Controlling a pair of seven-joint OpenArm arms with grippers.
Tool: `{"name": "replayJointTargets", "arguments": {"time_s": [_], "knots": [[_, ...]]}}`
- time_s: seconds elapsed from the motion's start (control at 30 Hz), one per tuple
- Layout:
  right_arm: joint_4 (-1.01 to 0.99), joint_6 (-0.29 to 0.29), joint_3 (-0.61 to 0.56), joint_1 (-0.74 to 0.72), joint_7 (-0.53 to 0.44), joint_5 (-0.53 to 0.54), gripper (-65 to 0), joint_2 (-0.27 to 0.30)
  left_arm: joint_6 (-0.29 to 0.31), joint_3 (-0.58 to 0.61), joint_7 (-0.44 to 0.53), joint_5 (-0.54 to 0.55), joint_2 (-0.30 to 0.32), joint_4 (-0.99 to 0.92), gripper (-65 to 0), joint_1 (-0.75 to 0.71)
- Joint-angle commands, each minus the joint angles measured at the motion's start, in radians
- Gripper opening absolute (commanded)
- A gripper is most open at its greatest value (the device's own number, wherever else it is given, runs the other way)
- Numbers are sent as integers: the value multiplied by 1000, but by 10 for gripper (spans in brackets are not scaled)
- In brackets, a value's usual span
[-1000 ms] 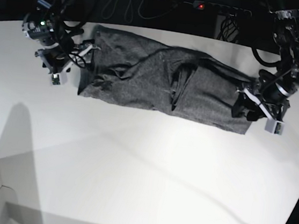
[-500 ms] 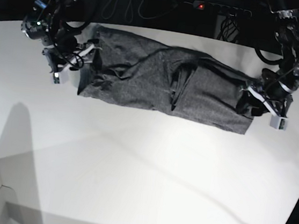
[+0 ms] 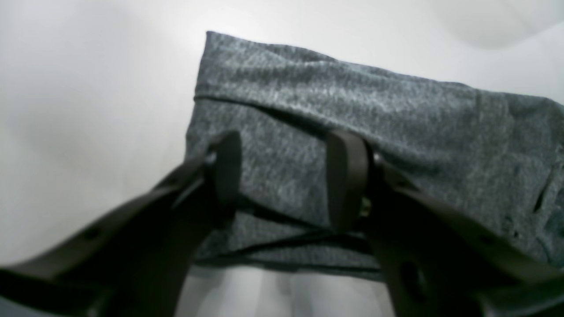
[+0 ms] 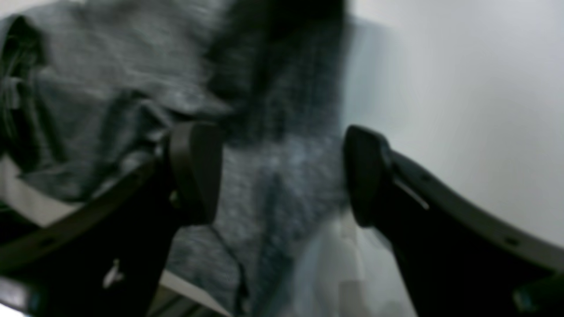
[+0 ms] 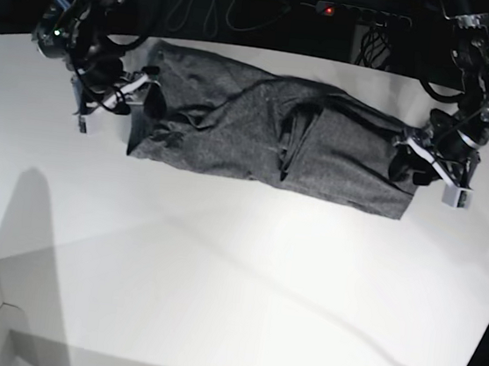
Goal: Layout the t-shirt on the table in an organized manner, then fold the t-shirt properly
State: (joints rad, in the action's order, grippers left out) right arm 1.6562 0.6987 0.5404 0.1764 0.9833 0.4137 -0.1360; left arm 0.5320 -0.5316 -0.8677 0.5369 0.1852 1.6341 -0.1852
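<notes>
The t-shirt [image 5: 267, 137] lies in a rumpled band across the tabletop [image 5: 216, 277]. The 2 grippers (left [image 3: 282, 180], right [image 4: 282, 176]) hover at opposite ends, fingers parted and empty, likely poised to spread it.

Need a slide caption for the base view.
Two tools, left and right, open at opposite ends of a rumpled t-shirt on the table.

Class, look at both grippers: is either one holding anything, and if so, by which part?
Nothing is held. The left gripper and right gripper both stand open, each at one end of the t-shirt, which lies flat on the table.
</notes>
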Motion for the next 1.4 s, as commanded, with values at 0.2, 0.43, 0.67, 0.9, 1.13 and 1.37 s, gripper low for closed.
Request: {"name": "replayJointTargets", "arguments": {"time_s": [0.2,0.43,0.67,0.9,1.13,1.37], "knots": [[-21,-1,-47,-31,41,18,-208,-3,7,-8,18,19,41,13,-351,-15],[-21,-1,-139,-41,32,18,-209,-21,9,-54,18,19,53,13,-351,-21],[-29,-1,-139,-88,35,18,-221,-21,9,-135,18,9,52,12,-351,-20],[-107,-1,-141,-143,39,20,-534,-21,9,-203,21,9,73,-59,-351,-18],[-130,-1,-141,-157,41,20,-650,-21,9,-210,26,18,130,-114,-352,-23],[-27,-1,-148,-165,116,20,-650,-21,9,-273,23,9,121,-114,-352,-20]]}}
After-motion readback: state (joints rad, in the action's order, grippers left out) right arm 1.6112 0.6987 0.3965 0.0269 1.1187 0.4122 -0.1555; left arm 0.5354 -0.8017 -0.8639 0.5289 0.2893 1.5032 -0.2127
